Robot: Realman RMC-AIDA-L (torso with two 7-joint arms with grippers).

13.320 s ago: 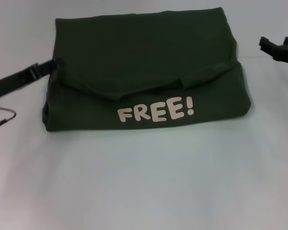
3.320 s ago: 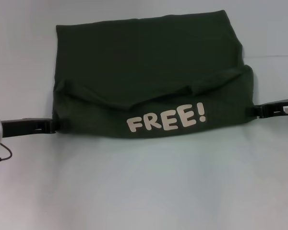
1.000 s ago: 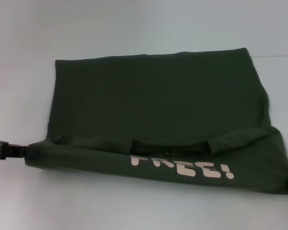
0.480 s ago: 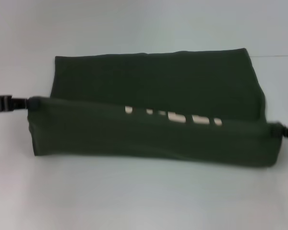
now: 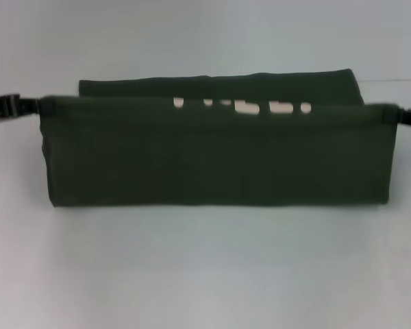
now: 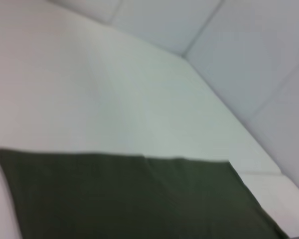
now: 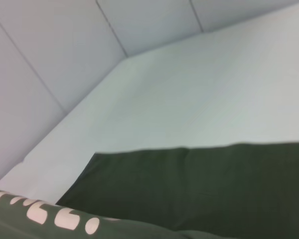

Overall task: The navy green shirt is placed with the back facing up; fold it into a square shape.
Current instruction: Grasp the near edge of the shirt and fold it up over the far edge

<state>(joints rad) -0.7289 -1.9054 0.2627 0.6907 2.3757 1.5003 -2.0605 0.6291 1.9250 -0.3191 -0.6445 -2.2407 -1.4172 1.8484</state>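
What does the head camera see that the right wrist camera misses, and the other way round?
Only the head view shows both tools, the left tool and right tool, each at one end of the shirt's raised edge, with the cloth hanging as a plain wide panel that hides the upper half of the lettering. The right wrist view, unlike the head view, shows the wall panels behind the table. Both show the shirt, its cream lettering and the white table.

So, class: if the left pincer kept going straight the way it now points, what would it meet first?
The left pincer points inward along the shirt's lifted edge, so more shirt first, probably then the right pincer at the far corner; depth is unclear.
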